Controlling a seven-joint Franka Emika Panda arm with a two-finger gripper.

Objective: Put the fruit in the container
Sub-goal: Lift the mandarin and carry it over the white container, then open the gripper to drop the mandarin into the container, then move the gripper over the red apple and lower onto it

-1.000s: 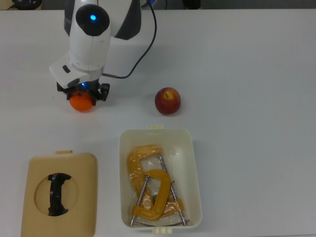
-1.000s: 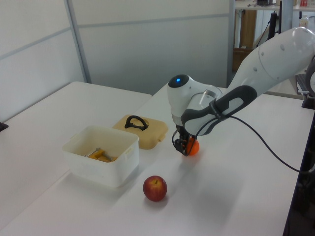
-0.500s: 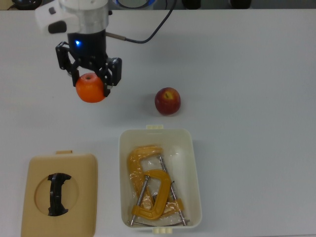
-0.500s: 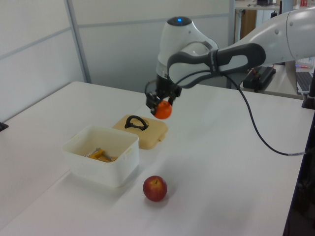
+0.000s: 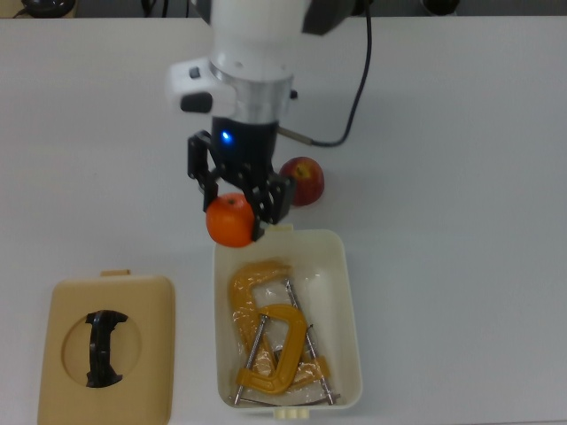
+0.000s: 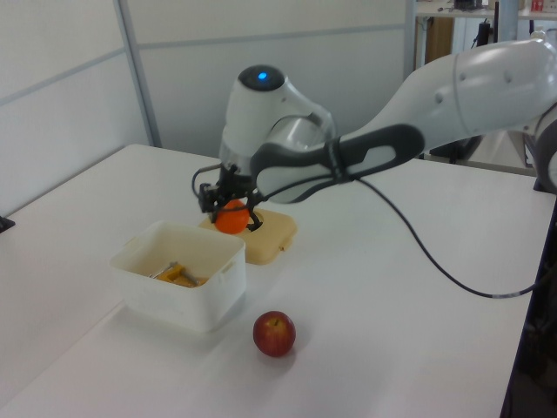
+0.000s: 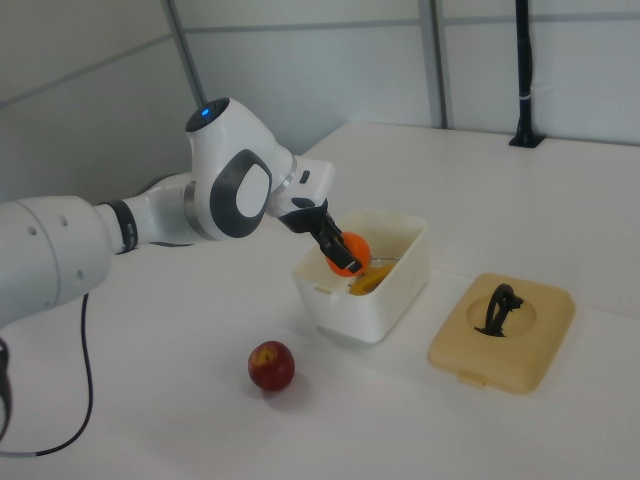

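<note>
the gripper (image 5: 237, 202) is clenched on the orange (image 5: 230, 221), holding it in the air above the near end wall of the container (image 5: 347, 292), at the corner on the top view's left. in the right view the orange (image 7: 347, 252) hangs just over the tub's rim, and in the left view it sits level with the far edge of the tub (image 6: 130, 280), in front of the lid (image 6: 270, 237)

the orange looks firm and round, probably light for this arm, with a slightly dimpled skin that should grip well; as a ball it can roll between the pads if squeezed off-centre, so the hold belongs across its widest part, which is about where the fingers sit now. it is no fragile thing, though a long drop onto metal could bruise it

the apple (image 5: 301, 180) rests on the table (image 5: 461, 133), near the tub's end and partly hidden by the gripper in the top view. it is likely smoother and more slippery than the orange, firm, and best taken across its middle from above

inside the tub lie 2 yellow-orange clamps (image 5: 270, 332) with metal screws, filling much of the floor, so the fruit would land on them and may settle tilted

the arm reaches in from the top view's upper edge, its wrist pointing down with the fingers slanted toward the tub; the blue light on the hand shows. 1 fruit is in hand, 1 is on the table, and none is in the tub yet
</note>
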